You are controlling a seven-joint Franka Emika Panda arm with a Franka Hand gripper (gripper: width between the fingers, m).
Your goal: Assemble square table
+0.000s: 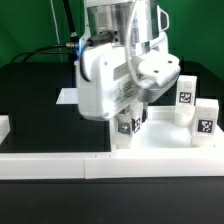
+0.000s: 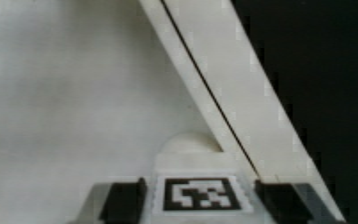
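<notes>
— How are the fingers (image 2: pixel 197 201) set?

— They are seen pinching a small white tagged leg (image 2: pixel 201 190), one finger on each side of its tag.

— And where is that leg held?

— It is held upright over the square slab (image 1: pixel 165 138), near the corner by the long white border rail (image 1: pixel 110 163).

— The other legs?

— Two tagged legs (image 1: pixel 186 95) are seen standing at the exterior view's right, on the square slab.
</notes>
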